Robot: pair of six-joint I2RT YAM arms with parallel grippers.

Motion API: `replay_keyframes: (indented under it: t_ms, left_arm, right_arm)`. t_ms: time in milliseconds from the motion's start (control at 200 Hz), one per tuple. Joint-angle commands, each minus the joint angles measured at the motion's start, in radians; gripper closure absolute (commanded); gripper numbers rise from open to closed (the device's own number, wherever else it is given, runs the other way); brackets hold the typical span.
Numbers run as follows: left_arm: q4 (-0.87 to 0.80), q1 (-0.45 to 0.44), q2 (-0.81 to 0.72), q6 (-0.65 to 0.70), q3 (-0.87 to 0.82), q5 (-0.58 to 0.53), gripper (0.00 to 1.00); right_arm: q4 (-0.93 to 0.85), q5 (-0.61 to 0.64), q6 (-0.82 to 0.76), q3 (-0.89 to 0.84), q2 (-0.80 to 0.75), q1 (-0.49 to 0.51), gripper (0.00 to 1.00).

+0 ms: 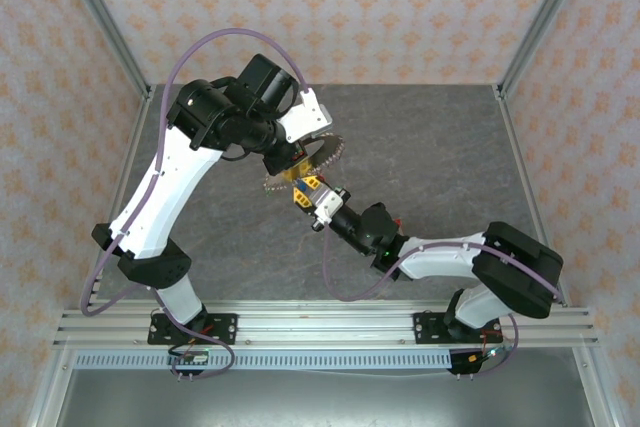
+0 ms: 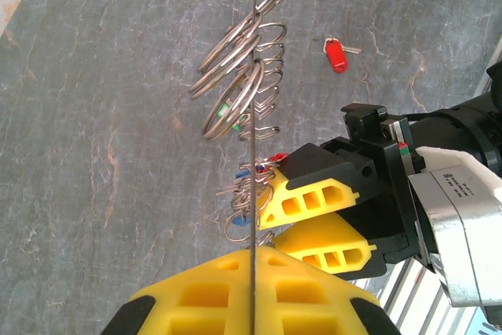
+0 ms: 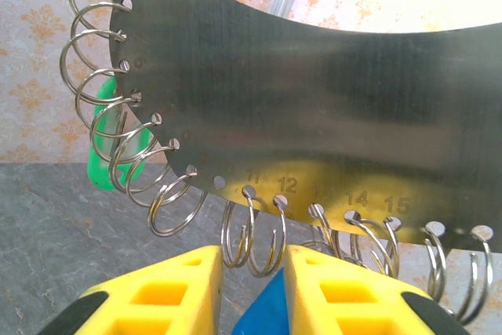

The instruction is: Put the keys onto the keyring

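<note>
The keyring (image 3: 314, 92) is a curved metal plate with numbered holes and several wire rings along its edge. My left gripper (image 2: 253, 253) is shut on the plate, which I see edge-on (image 2: 253, 76) and which hangs above the table (image 1: 320, 152). A green key (image 3: 110, 139) hangs on a ring at the left. My right gripper (image 3: 255, 260) stands below rings 11 and 12, its jaws parted. A blue key (image 3: 263, 311) sits between them, against the right finger and apart from the left one. A red key (image 2: 336, 55) lies on the table.
The grey stone-look table (image 1: 440, 147) is fenced by aluminium posts and patterned walls. Both arms meet over its middle, the right gripper (image 1: 305, 190) just under the left gripper (image 1: 297, 162). More small keys (image 2: 259, 169) cluster on the lower rings.
</note>
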Motion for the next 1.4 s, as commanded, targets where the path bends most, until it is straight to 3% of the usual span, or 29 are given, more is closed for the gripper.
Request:
replay_keyframes:
  t_ms: [0,541,1396]
  left_arm:
    - [0.029,-0.013,-0.038,-0.004,-0.004,-0.007,1.0]
    - [0.022,-0.013,-0.048,-0.008,-0.01,-0.001,1.0]
    - [0.011,-0.013,-0.049,-0.007,-0.01,-0.013,1.0]
  right_arm:
    - [0.005,-0.031,-0.011,0.012,-0.043,0.005,0.73]
    - [-0.044,-0.043,-0.04,0.025,-0.067,0.001,0.8]
    - [-0.067,-0.126,0.033,0.019,-0.099,-0.044,0.75]
